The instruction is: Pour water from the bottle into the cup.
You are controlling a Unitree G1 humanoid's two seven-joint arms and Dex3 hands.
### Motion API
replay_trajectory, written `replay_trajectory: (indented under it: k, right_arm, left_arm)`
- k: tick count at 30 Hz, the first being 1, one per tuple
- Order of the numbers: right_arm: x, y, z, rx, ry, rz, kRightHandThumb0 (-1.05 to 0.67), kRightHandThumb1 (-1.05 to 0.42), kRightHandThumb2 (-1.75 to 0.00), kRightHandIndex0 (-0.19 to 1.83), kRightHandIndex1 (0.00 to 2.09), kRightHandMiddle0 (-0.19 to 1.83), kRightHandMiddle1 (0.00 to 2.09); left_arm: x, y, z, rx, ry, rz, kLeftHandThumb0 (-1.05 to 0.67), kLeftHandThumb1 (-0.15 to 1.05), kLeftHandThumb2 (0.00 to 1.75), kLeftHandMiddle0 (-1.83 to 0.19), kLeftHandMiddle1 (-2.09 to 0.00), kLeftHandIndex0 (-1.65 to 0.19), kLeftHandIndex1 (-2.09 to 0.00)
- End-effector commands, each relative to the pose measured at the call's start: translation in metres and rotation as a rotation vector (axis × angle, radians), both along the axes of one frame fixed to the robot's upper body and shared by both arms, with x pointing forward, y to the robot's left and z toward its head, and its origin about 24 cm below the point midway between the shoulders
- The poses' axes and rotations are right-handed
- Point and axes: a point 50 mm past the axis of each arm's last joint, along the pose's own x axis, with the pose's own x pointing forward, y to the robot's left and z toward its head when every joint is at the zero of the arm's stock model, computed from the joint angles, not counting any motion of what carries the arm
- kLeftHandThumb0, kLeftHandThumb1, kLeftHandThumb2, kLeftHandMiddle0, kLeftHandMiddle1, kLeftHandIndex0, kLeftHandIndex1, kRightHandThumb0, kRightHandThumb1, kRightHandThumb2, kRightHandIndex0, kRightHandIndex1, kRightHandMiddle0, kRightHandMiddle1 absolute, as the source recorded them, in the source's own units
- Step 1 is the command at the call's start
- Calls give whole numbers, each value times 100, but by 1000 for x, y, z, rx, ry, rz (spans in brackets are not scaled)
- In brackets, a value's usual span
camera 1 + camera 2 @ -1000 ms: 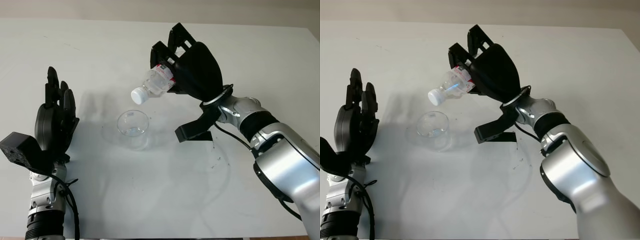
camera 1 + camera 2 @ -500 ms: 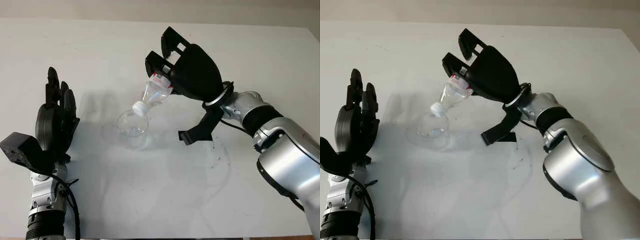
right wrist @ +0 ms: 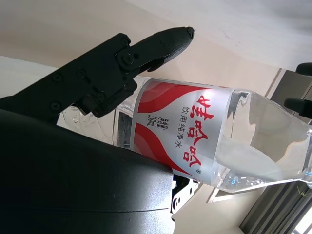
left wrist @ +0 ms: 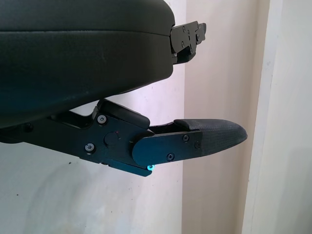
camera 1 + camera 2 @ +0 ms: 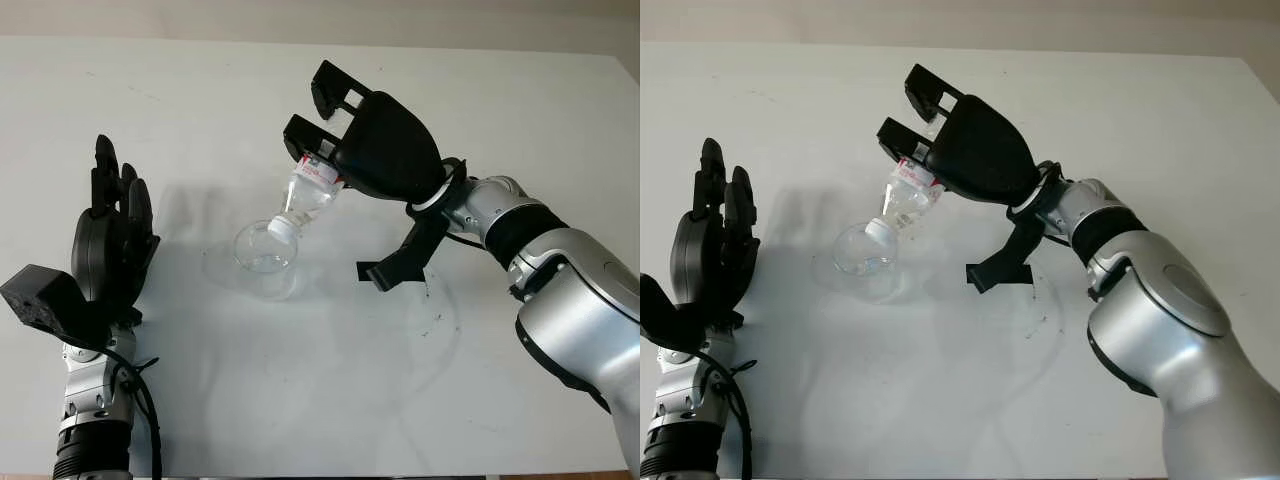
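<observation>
A plain white desk [image 5: 300, 400] with faint scuffs runs back to a beige wall along its far edge. Over its middle, the right robot hand [image 5: 375, 150] grips the bottle [image 5: 308, 190], tipped neck-down with its white cap at the rim of the clear cup [image 5: 266, 250] standing on the desk. The left robot hand [image 5: 105, 250] is open, raised at the near left.

Clear glossy plastic bottle [image 5: 307, 196] and cup [image 5: 265, 258], matt white table [image 5: 300, 380], and a matt black right hand [image 5: 375, 145].
</observation>
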Motion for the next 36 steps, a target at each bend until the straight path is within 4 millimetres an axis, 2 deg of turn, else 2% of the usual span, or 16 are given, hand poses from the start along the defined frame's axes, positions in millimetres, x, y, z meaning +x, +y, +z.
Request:
replay_trajectory:
  k: [1, 7, 10, 14, 22, 28, 32, 36]
  right_arm:
    - [1, 1, 15, 15, -53, 11, -48, -105, -22, 116, 209, 87, 209]
    - [0, 3, 14, 59, -48, 33, -47, -105, -19, 117, 209, 88, 209]
    - [0, 3, 13, 146, 4, 25, -46, -105, -20, 120, 209, 93, 209]
    - [0, 3, 8, 414, 242, 20, -41, -105, -22, 124, 209, 100, 209]
    - [8, -8, -5, 812, 769, 29, -31, -105, -38, 130, 209, 99, 209]
    - [11, -23, -21, 1019, 1052, 66, -28, -105, -43, 125, 209, 90, 209]
    - [12, -33, -32, 1157, 1291, 133, -30, -105, -46, 138, 209, 99, 209]
    - [7, -42, -39, 1252, 1566, 205, -31, -105, -50, 135, 209, 97, 209]
  left_arm:
    - [-1, -1, -1, 2, -4, 0, -76, 105, 53, 19, 0, 19, 0]
    - [-1, -1, -1, -1, -5, 2, -76, 105, 53, 19, 0, 19, 0]
    - [-1, -1, -1, -3, -5, 0, -75, 105, 54, 19, 0, 19, 0]
    - [-2, 0, -1, 2, -5, -1, -76, 105, 53, 19, 0, 19, 0]
    - [-2, 1, -1, 2, -3, 2, -75, 105, 53, 19, 0, 19, 0]
    - [-3, 1, -2, -7, 0, 0, -75, 105, 52, 19, 0, 19, 0]
    - [-3, 1, -2, -2, 3, -2, -74, 105, 53, 19, 0, 19, 0]
    - [-3, 0, -2, 1, 9, -11, -75, 105, 53, 19, 0, 19, 0]
